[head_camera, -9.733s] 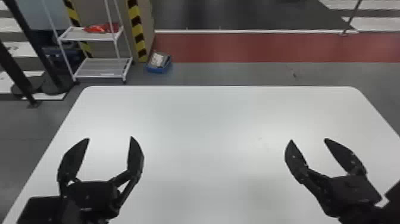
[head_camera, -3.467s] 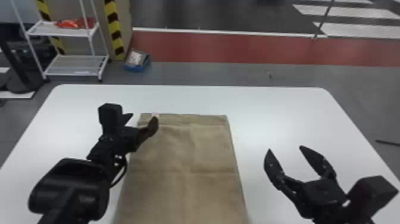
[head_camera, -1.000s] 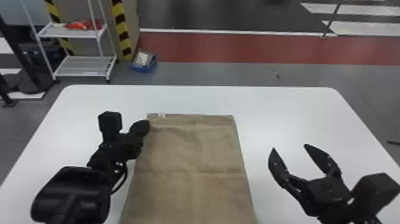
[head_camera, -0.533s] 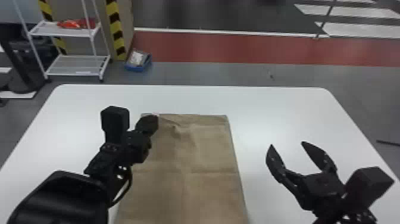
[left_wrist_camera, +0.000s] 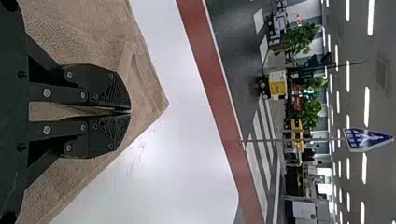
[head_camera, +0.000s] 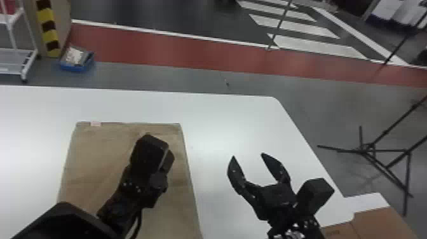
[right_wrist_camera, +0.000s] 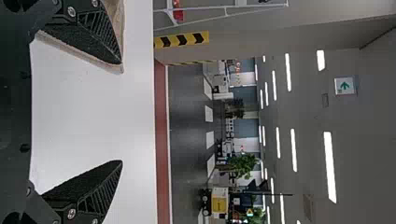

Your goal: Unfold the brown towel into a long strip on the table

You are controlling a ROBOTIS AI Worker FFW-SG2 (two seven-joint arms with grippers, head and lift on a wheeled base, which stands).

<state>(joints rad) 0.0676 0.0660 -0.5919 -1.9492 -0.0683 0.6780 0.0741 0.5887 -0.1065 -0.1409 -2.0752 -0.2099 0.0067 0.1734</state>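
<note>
Brown, rough-textured towel [head_camera: 95, 152] lies creased on a smooth white table [head_camera: 228, 120].

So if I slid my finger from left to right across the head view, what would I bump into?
White rack → yellow-and-black striped post → brown towel → right end effector → black floor stand.

In the right wrist view, a white sign [right_wrist_camera: 351, 90] bears a green arrow [right_wrist_camera: 344, 86] pointing, once upright, toward nine o'clock; the brown towel's [head_camera: 95, 152] eleven-o'clock label [head_camera: 96, 124] is illegible.
</note>
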